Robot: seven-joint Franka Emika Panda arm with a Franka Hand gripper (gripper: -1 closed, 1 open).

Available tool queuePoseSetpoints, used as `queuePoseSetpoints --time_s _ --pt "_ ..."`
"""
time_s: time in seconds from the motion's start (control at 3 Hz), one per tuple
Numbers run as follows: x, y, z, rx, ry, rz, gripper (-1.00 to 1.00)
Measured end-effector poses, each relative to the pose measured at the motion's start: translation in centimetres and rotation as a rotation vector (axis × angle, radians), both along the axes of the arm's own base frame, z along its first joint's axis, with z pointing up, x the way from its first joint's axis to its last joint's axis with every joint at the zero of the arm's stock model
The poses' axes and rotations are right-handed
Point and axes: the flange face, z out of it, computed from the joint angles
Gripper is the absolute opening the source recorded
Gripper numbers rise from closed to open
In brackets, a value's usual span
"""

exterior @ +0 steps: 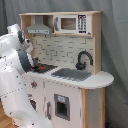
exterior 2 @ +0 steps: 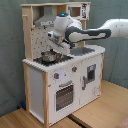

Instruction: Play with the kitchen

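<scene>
The gripper (exterior 2: 53, 46) hangs low over the hob (exterior 2: 50, 59) of the kitchen (exterior 2: 62, 75), which lies directly beneath it; whether its fingers are parted or hold anything, I cannot tell. A small metal pot (exterior 2: 47, 56) sits just below. Descending further risks knocking it. One pot, one sink (exterior: 71, 74), one tap (exterior: 82, 59), one oven door (exterior 2: 63, 95).

**Toy kitchen upright, doors shut**

The kitchen (exterior: 70, 75) (exterior 2: 60, 75) stands upright in both exterior views, white panels trimmed in light wood. In the first exterior view, a black tap arches over the grey sink beside the red-ringed hob. In the second exterior view, the oven door sits closed below the hob.
</scene>
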Motion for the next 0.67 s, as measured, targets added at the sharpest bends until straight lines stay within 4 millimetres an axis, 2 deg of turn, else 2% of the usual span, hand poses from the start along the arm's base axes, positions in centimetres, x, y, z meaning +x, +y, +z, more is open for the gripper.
queuePoseSetpoints --time_s 0.33,0.67 --pt "0.23 0.94 -0.51 0.008 0.038 0.066 1.0" --pt "0.74 0.63 -0.14 0.004 0.078 0.121 1.0"
